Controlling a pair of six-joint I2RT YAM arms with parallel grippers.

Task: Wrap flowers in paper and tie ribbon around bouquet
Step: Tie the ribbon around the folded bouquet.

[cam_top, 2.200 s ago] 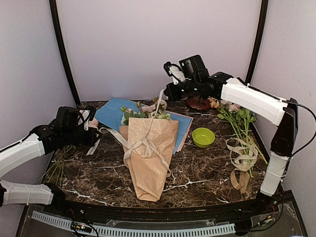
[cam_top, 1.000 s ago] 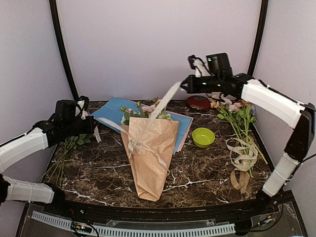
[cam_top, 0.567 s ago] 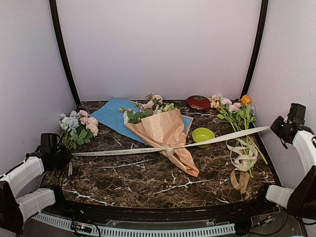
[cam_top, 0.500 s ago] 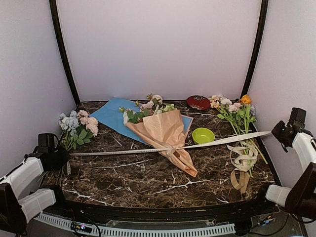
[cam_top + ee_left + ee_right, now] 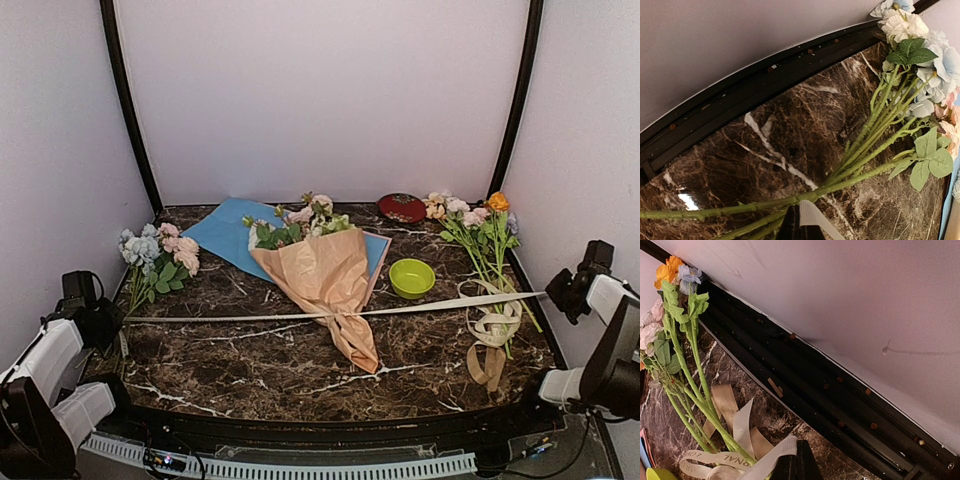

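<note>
The bouquet lies mid-table, a tan paper (image 5: 322, 275) cone with pink-cream flowers (image 5: 300, 222) at its far end and its point (image 5: 367, 364) toward me. The cream ribbon (image 5: 240, 318) runs taut across the whole table and crosses the cone near its narrow part. My left gripper (image 5: 108, 322) at the far left edge is shut on one ribbon end (image 5: 816, 220), above green stems. My right gripper (image 5: 556, 293) at the far right edge is shut on the other end (image 5: 771, 454), by the table's black rim.
A bunch with blue blooms (image 5: 152, 255) lies at the left, close to my left gripper. A bunch with an orange bloom (image 5: 482, 225) and loose ribbon coils (image 5: 493, 330) lie at the right. A light blue sheet (image 5: 225, 232), green bowl (image 5: 411, 277) and red dish (image 5: 401, 207) sit behind.
Both arms swung from near the bouquet out to the table's sides, drawing the ribbon taut around the cone. The bouquet turned and its point shifted; the ribbon now runs lower.
</note>
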